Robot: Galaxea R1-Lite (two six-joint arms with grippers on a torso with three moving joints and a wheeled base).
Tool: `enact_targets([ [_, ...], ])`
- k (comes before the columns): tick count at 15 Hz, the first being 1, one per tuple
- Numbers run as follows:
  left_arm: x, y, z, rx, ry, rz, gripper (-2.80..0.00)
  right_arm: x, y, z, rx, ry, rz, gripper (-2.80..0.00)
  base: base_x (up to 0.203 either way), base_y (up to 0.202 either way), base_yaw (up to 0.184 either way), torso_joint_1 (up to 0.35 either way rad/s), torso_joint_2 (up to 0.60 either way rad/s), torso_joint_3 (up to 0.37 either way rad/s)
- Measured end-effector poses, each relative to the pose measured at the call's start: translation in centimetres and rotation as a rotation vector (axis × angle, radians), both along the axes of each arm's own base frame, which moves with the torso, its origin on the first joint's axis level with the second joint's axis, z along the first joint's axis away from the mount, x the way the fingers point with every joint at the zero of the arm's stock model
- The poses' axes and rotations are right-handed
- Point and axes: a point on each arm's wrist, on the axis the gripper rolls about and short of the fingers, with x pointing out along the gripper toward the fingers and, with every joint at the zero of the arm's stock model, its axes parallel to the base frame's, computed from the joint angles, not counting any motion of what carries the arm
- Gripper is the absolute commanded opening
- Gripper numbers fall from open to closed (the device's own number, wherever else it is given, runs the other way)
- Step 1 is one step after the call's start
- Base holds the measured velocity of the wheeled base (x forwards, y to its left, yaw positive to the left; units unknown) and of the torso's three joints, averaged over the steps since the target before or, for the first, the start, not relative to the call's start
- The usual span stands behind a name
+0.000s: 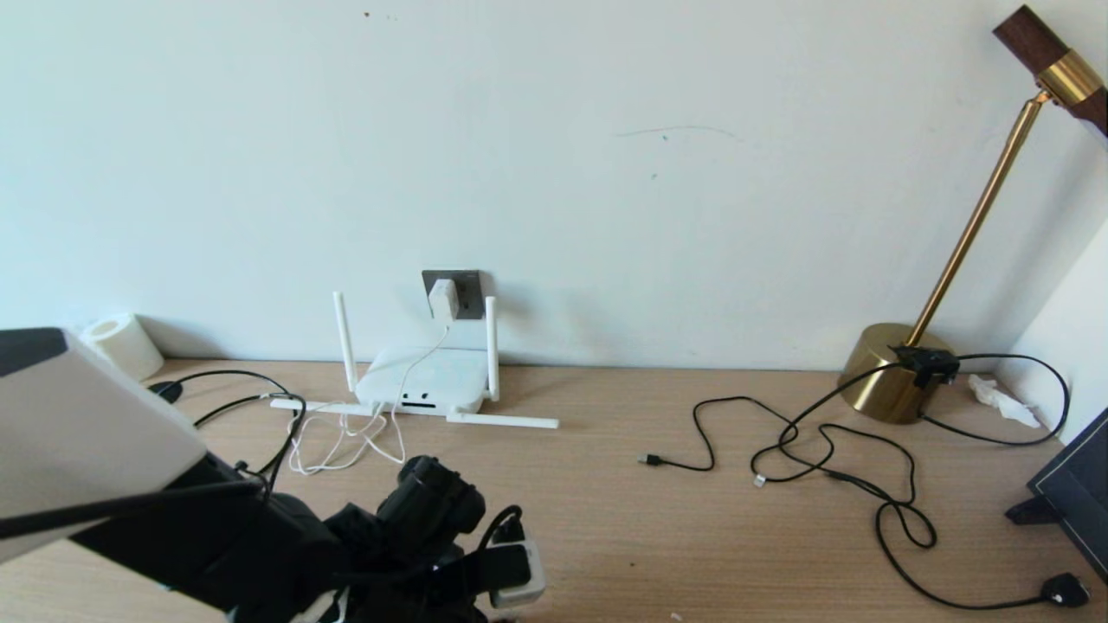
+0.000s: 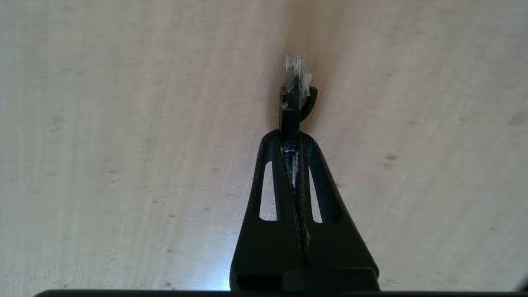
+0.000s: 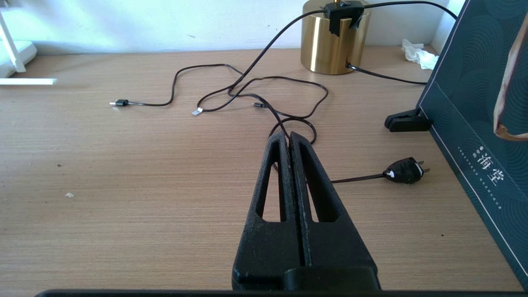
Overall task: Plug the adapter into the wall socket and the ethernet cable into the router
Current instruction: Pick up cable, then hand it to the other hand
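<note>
The white adapter (image 1: pixel 443 298) sits plugged into the dark grey wall socket (image 1: pixel 467 290), and its thin white cord (image 1: pixel 346 446) trails down past the router (image 1: pixel 424 379). The router lies against the wall with two antennas upright and two flat on the table. My left gripper (image 2: pixel 291 134) is shut on the black ethernet cable (image 2: pixel 291 109); its clear plug tip (image 2: pixel 293 70) sticks out beyond the fingertips just above bare wood. The left arm (image 1: pixel 415 519) hangs low at the table's front left. My right gripper (image 3: pixel 290 136) is shut on nothing above the table's right side.
Thin black USB cables (image 1: pixel 779 450) sprawl across the right half of the table, ending in a black mains plug (image 1: pixel 1065 590). A brass lamp base (image 1: pixel 892 372), a crumpled tissue (image 1: pixel 1000 398) and a dark box (image 1: pixel 1073 484) stand at the right. A paper roll (image 1: pixel 125 344) sits far left.
</note>
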Motion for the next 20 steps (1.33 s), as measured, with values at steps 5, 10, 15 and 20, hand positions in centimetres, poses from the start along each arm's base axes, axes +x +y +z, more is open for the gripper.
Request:
enact_targets([
  [5, 1.9, 1.5, 7.8, -0.149, -0.188, 0.028, -2.8, 0.0, 0.0, 0.0, 0.0, 0.0, 0.0, -2.8, 0.0, 0.0, 0.0, 0.0, 0.0, 0.0],
  [10, 2.7, 0.9, 15.9, -0.189, -0.344, -0.037, -2.8, 0.0, 0.0, 0.0, 0.0, 0.0, 0.001, -2.8, 0.0, 0.0, 0.0, 0.0, 0.0, 0.0],
  [15, 1.8, -1.4, 19.7, -0.187, -0.426, -0.1, -2.8, 0.0, 0.0, 0.0, -0.014, 0.002, 0.0, -2.8, 0.0, 0.0, 0.0, 0.0, 0.0, 0.0],
  [20, 0.5, -6.1, 21.7, -0.2, -0.481, -0.212, -2.8, -0.3, 0.0, 1.0, -0.014, -0.025, 0.018, -2.8, 0.0, 0.0, 0.0, 0.0, 0.0, 0.0],
])
